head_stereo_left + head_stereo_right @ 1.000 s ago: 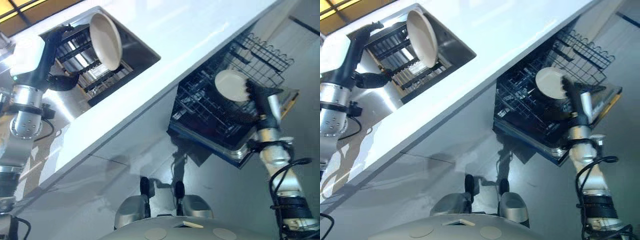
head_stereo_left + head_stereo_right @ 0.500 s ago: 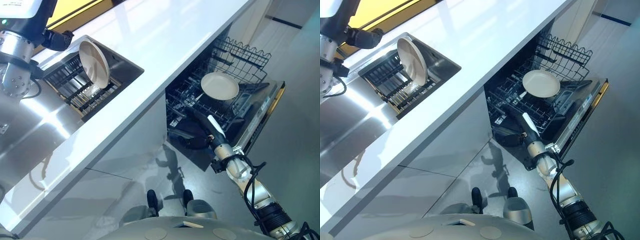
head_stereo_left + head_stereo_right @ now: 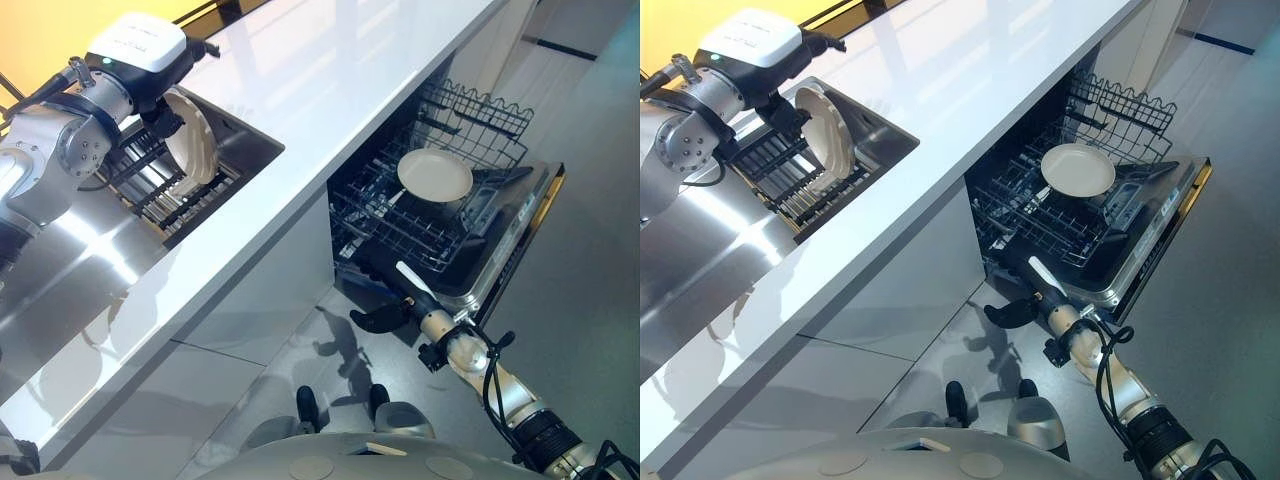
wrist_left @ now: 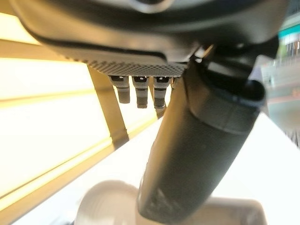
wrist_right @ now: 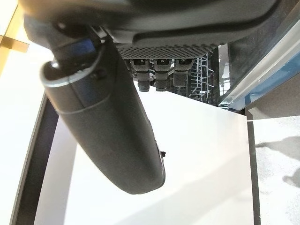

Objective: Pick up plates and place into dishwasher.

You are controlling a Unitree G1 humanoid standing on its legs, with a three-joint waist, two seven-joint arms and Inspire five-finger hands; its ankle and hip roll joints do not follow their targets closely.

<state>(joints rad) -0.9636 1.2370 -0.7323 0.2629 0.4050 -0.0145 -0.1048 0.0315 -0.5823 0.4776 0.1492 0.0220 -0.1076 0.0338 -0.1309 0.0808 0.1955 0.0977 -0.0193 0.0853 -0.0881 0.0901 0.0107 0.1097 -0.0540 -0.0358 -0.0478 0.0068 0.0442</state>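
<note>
Cream plate (image 3: pixel 435 176) in black wire dishwasher rack (image 3: pixel 420 215); second cream plate (image 3: pixel 828 140) upright in dark sink rack (image 3: pixel 790 180). Countertop (image 3: pixel 330 90) glossy white, sink (image 3: pixel 880 135) steel-grey, wall at 11 o'clock yellow. Right hand (image 3: pixel 385 315) black, white back cover.

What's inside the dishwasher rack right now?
One cream plate lies flat in the pulled-out lower rack of the dishwasher. Deeper parts under the counter are dark and hidden.

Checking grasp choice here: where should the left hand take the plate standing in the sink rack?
Probably the plate's upper rim, reached from above. It stands on edge in the sink rack, so the top edge is free and the lower edge sits between the bars. The left hand is beside it.
</note>
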